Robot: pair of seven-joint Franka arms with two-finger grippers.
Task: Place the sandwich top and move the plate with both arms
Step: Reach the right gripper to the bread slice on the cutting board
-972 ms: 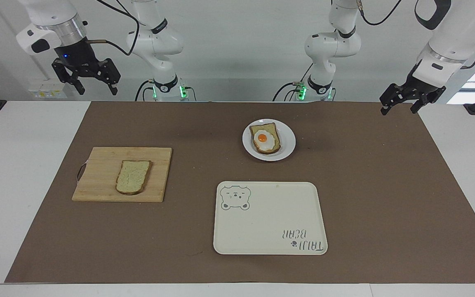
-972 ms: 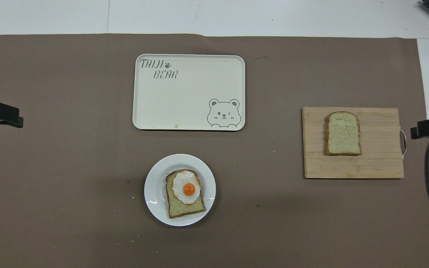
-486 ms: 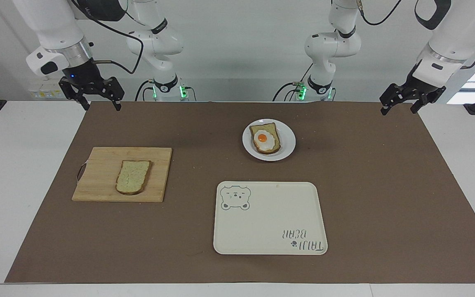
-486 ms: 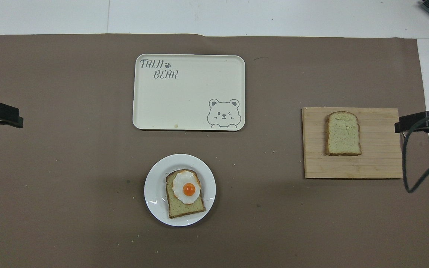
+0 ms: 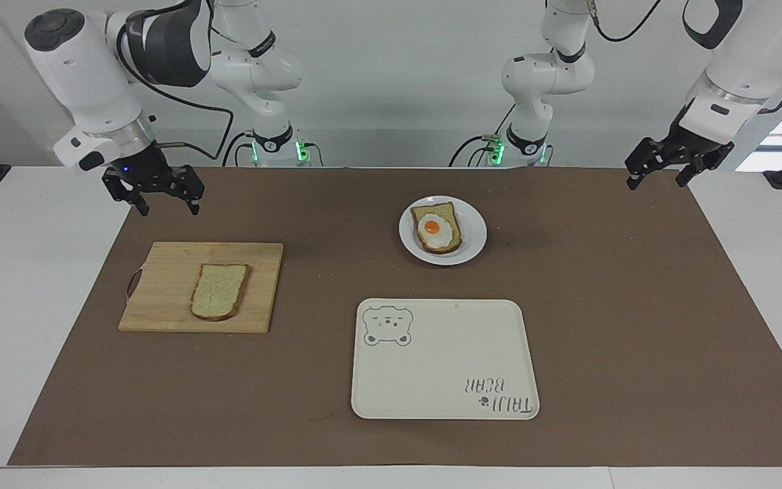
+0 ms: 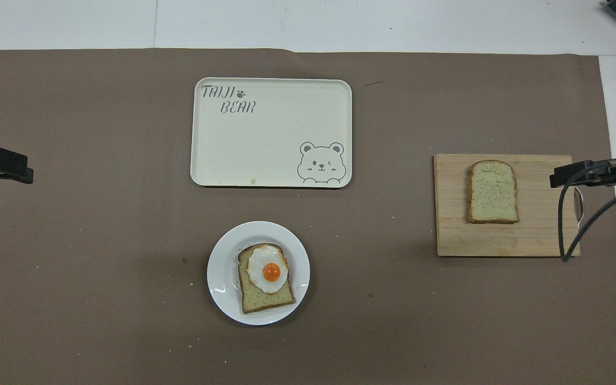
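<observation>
We saw the right gripper (image 5: 157, 192) had dropped lower since the earlier frames and shifted in over the brown mat (image 5: 635, 305), just short of the wooden cutting board (image 5: 160, 299), its 2 fingers spread apart and holding nothing. The left gripper (image 5: 662, 165) waited unchanged over the mat's corner at its own end, fingers apart too. The board was rectangular, slatted bamboo with a wire handle. The sandwich top (image 5: 219, 291), a pale speckled slice with a brown crust, lay flat on it, untouched. The round glossy white plate (image 5: 476, 234) sat mid-table holding bread with a fried egg (image 5: 433, 227). The cream rectangular bear tray (image 5: 442, 380), rounded corners, lay farther from the robots.
</observation>
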